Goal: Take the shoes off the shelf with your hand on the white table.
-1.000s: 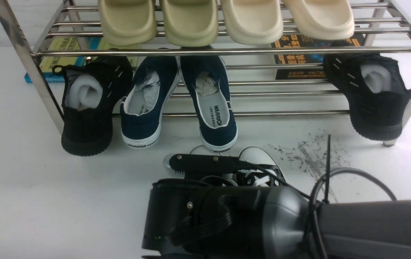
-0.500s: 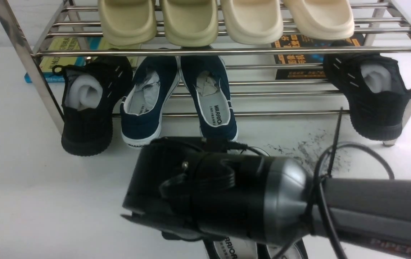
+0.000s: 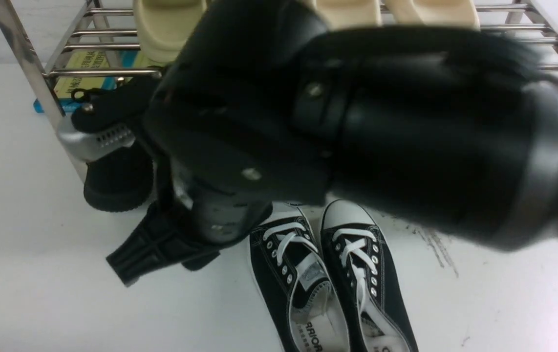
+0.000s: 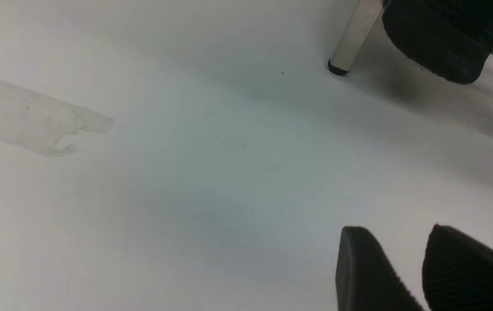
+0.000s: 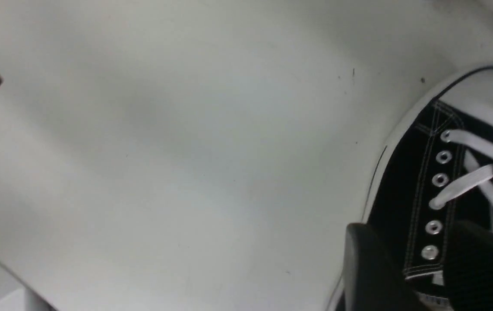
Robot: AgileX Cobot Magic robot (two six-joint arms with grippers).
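The pair of black lace-up sneakers lies side by side on the white table (image 3: 25, 274), the left sneaker (image 3: 293, 274) next to the right sneaker (image 3: 362, 274), toes toward the chrome shelf (image 3: 30, 63). My right arm fills the upper front view and hides most of the shelf. My right gripper (image 3: 204, 232) is open and empty, above the table left of the sneakers. In the right wrist view the right gripper (image 5: 410, 229) has one sneaker (image 5: 406, 190) showing beyond its parted jaws. My left gripper (image 4: 395, 229) is open and empty over bare table.
Beige slippers (image 3: 166, 29) sit on the shelf's upper tier. An all-black knit shoe (image 3: 118, 186) leans at the lower left, also in the left wrist view (image 4: 436, 39) beside a shelf leg (image 4: 350, 43). Books (image 3: 83, 63) lie behind. A dark scuff (image 3: 435, 244) marks the table.
My right arm has risen from low over the sneakers and swung up and left, now covering the shelf. The sneakers stay on the table and are uncovered.
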